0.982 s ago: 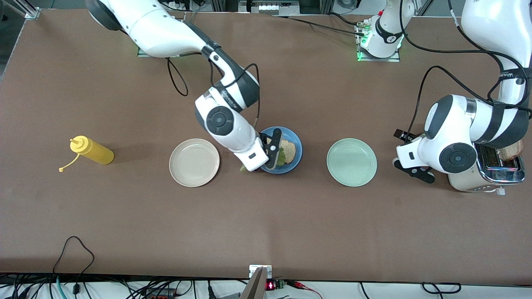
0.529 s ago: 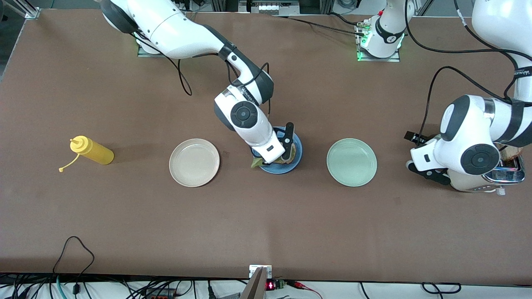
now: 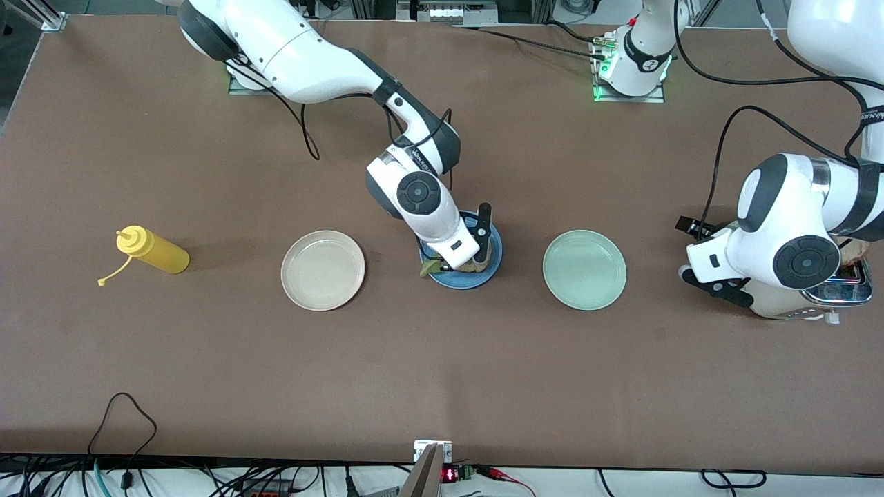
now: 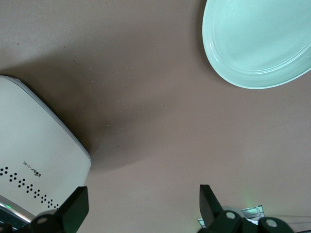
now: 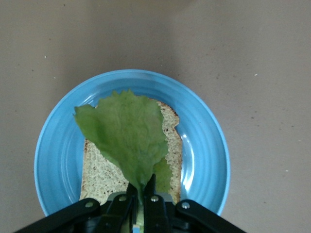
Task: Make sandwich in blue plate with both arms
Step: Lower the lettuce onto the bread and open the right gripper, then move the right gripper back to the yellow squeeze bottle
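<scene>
White rounded arm links (image 3: 311, 41), dark grey joint bands, black cables, black end effectors.

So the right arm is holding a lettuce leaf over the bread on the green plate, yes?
Not quite: the plate is blue, as the right wrist view shows. The right gripper is indeed shut on the lettuce, held over the bread there.

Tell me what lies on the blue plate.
On the blue plate lies one bread slice. The right gripper, shut on a lettuce leaf, holds it over the bread, hiding the bread's middle.
</scene>
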Robot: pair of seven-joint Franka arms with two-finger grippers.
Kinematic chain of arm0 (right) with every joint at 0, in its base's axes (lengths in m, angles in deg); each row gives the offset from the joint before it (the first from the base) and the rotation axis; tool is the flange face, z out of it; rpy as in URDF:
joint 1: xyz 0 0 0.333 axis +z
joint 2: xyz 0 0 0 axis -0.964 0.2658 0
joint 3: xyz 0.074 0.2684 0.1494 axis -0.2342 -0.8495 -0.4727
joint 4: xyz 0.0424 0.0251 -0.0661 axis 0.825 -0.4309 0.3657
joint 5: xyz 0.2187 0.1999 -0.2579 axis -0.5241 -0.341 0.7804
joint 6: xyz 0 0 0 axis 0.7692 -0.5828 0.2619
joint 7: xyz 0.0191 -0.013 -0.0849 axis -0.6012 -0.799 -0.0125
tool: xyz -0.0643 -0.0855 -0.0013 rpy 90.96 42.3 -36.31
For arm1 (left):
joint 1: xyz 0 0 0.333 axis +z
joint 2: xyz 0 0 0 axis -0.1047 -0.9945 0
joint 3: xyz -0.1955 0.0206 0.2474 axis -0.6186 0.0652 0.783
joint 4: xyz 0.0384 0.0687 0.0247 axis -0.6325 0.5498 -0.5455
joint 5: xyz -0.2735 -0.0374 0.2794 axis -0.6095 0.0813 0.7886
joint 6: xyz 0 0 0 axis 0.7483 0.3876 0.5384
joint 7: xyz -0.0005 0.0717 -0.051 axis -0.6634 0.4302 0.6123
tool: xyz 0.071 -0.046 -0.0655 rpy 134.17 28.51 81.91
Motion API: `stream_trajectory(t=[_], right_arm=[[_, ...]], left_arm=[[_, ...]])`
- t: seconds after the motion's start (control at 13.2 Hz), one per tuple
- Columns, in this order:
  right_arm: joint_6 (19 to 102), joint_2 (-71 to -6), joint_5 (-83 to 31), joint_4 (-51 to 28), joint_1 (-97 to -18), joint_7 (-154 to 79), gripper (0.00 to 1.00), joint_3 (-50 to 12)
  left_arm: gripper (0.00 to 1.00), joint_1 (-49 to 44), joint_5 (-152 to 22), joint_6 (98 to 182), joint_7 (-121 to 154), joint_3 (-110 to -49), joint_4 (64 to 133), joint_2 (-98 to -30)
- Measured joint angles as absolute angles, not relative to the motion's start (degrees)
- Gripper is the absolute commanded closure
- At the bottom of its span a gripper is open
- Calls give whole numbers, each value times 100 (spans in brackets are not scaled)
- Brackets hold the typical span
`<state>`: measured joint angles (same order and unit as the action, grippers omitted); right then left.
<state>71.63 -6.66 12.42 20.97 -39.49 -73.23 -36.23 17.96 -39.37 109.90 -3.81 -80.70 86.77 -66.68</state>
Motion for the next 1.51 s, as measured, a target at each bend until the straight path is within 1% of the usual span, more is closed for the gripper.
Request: stream_trajectory(t=[0.08, 0.3, 0.91, 1.06, 1.28, 1.36, 1.51], right_arm=[[7251, -622, 1242, 2097, -3937, -7254, 0, -3613], [7517, -530, 1242, 2097, -3920, -6954, 0, -3597], [7473, -625, 1235, 2316, -3881, -5945, 0, -3612], [7115, -806, 1235, 2371, -3885, -5834, 0, -3603], [6521, -1233, 1236, 2413, -4150, -5582, 0, -3494], [6319, -1384, 1239, 2421, -4368, -5491, 0, -3451], [5850, -1647, 1240, 2422, -5065, -5440, 0, -3279]], left_arm=[[0, 1796, -3937, 10985, -381, -8070, 8677, -6668], [0, 1796, -3937, 10984, -383, -8074, 8672, -6668], [0, 1797, -3937, 10984, -396, -8081, 8591, -6666], [0, 1799, -3937, 10984, -659, -8082, 8442, -6660], [0, 1841, -3937, 10836, -1196, -8081, 7948, -6625], [0, 1848, -3937, 10744, -1239, -8081, 7811, -6603], [0, 1846, -3937, 10581, -1254, -8082, 7629, -6576]])
